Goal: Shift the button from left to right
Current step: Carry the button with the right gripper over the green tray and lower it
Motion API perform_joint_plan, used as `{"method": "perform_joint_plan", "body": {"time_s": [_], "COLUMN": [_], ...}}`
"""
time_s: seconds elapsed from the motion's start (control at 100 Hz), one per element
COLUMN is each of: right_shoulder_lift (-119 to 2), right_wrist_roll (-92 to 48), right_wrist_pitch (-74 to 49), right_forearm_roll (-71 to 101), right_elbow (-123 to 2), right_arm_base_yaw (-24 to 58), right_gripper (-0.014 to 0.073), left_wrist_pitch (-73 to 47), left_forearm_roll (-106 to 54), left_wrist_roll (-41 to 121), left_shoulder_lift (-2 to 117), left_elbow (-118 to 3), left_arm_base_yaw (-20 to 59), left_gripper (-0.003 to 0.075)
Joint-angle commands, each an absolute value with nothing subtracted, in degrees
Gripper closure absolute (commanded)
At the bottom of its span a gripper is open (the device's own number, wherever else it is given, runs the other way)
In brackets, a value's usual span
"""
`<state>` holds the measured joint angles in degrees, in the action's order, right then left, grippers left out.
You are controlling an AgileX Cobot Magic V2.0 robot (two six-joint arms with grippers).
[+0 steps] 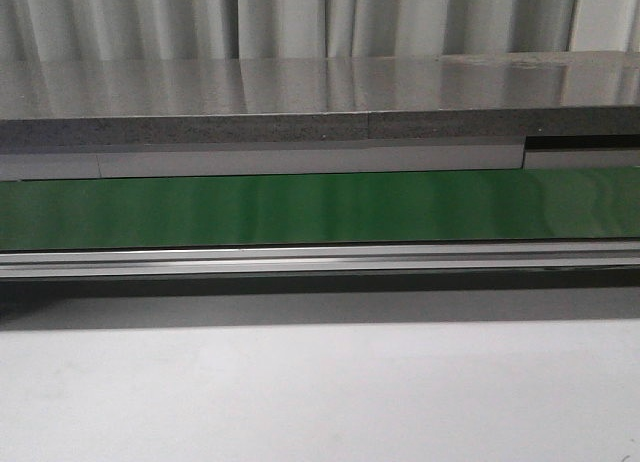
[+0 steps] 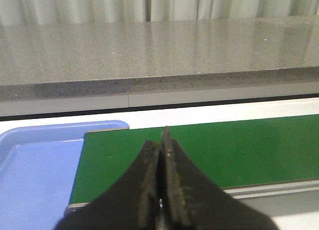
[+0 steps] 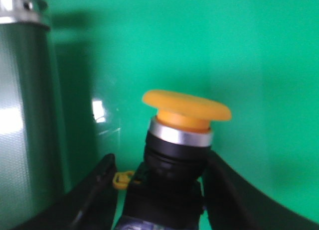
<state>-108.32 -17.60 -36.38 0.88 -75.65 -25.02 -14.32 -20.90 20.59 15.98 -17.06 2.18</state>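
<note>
Left gripper [image 2: 160, 155]: fingers [image 2: 148, 185] pressed flat together, nothing between them, hanging over the near edge of the green belt [image 2: 224, 150]. Seen only in the left wrist view; no arm shows in the front view.

Right gripper [image 3: 159, 190]: black fingers [image 3: 94, 190] on either side of the button [image 3: 177, 150], the dark body sitting between them. Right finger looks to touch the body; on the left side the contact is blurred, so a firm clamp cannot be told for sure, but the button sits between the two fingers, not lying on the belt. Button upright, slightly tilted, orange-yellow cap on top, silver ring under it, black collar below, small yellow tab at the lower left of the body. Green surface fills the background behind it. Picture is soft and out of focus.

Around: blue tray [image 2: 35, 165] just beside the belt's end in the left wrist view, its rim touching or nearly touching the belt frame. Metal roller or post [image 3: 25, 115] close beside the button in the right wrist view.

Surface: front view shows the green conveyor belt [image 1: 320, 207] running across, aluminium rail [image 1: 320, 257] along its near side, white table [image 1: 320, 392] in front. Grey speckled stone counter [image 1: 300, 102] behind the belt, pale pleated curtains [image 1: 300, 17] at the back.
</note>
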Motion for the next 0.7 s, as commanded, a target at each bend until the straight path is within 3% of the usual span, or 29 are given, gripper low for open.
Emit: {"method": "perform_joint_plan", "body": {"time_s": [0.0, 0.52, 0.59, 0.69], "right_shoulder_lift": [-106.6, -109.4, -109.4, -109.4], "right_wrist_roll": [-19.3, -19.5, -19.5, -19.5], "right_wrist_pitch": [-33.9, -34.6, -34.7, -35.3], "right_forearm_roll": [0.4, 1.8, 2.1, 2.1], "right_elbow": [-77.7, -77.7, -77.7, -77.7], "right_arm_base_yaw": [-25.3, -25.3, -25.3, -25.3], "right_gripper": [0.0548, 0.0537, 0.0483, 0.0327], "left_wrist_pitch": [-9.6, -9.6, -9.6, -9.6], "left_forearm_roll": [-21.7, -21.7, -21.7, -21.7], "left_wrist_roll": [20.4, 20.4, 20.4, 20.4], "left_shoulder_lift": [16.3, 16.3, 16.3, 16.3], "left_elbow": [-18.7, -18.7, -18.7, -18.7], "left_arm_base_yaw": [2.7, 2.7, 2.7, 2.7], "left_gripper": [0.0740, 0.0740, 0.0740, 0.0740]}}
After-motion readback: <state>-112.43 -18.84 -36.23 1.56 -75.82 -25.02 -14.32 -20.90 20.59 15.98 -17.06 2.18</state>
